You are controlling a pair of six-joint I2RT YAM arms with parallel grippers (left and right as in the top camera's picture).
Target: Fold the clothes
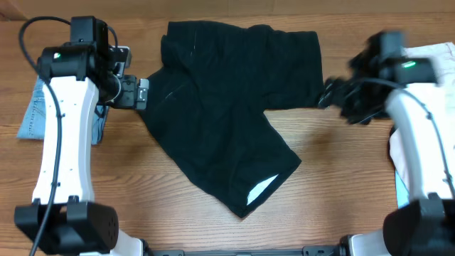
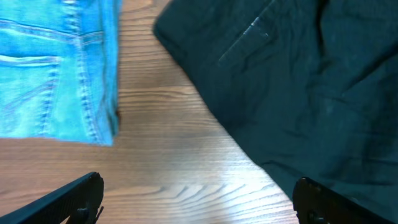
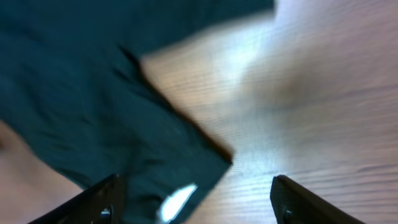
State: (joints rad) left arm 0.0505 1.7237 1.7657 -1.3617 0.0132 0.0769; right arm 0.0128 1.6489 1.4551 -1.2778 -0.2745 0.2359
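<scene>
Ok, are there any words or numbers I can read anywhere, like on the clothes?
No, there is nothing here that can be read.
White patch on the black shorts: no letters show; too small and blurred to tell.
Blue denim shorts: only stitching, no label in view.

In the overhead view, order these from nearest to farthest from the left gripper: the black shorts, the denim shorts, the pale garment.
1. Black shorts, right beside the left gripper.
2. Denim shorts, at the table's left side.
3. Pale garment, at the far right edge.
</scene>
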